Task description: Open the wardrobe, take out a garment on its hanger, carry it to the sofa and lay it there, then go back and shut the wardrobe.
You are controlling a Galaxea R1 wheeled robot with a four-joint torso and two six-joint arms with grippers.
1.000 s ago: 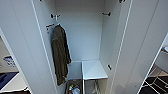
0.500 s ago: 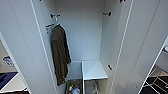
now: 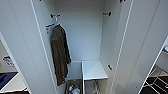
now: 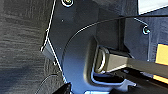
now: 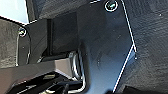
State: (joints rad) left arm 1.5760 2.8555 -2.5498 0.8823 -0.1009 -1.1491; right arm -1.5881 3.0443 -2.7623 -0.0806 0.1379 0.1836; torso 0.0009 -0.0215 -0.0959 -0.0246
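Straight ahead of the head camera stands the wardrobe, both of its tall white doors swung wide, one to either side of the white interior. Against the wardrobe's left inner wall a dark olive-green jacket hangs from a hanger, its hem reaching nearly to the bottom of the compartment. To the right of the jacket, low in the wardrobe, a white shelf juts out from the back panel, with an upright white divider along its left edge. Below the jacket and beside that divider sits a basket holding small colourful items too blurred to name. Small dark fittings are fixed high on both inner side walls of the wardrobe. Past the left door, a patch of blue shows low down. Both wrist cameras look along dark robot parts over dark carpet, and whether either gripper's fingers are spread or pressed together cannot be told.
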